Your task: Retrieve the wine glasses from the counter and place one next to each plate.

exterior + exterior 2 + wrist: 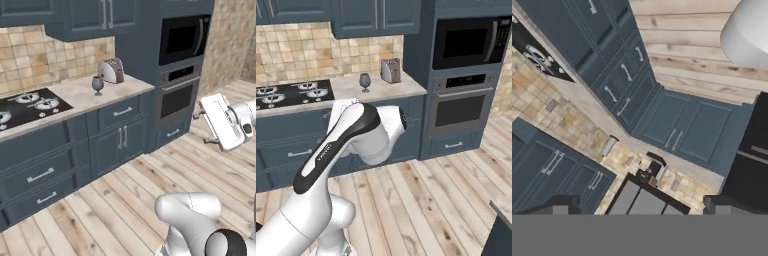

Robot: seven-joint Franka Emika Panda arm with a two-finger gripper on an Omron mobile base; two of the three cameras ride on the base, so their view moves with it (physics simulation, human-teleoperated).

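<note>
1. the dark grey goblet (98,84) stands upright on the counter (80,97), between the black hob (27,106) and the silver toaster (111,70). it is near the toaster but not touching it.
2. the gripper (639,207) is held in the air over the wooden floor (130,195), well apart from the counter. its two dark tips stand wide apart and nothing is between them, so it holds nothing.
3. the relation that matters: the goblet lies ahead of the hand and far from it, across the open floor. its long axis is vertical, stem down. i judge that the base must come nearer first, and then the jaws should come from the side, around the bowl or the stem.
4. the two base views show the goblet clearly and also the oven column (463,80) at the right of the counter.
5. the hand view is rolled; there the goblet is too small for me to pick out, but the cabinets (627,75) and the tile wall (557,112) show clearly.
</note>
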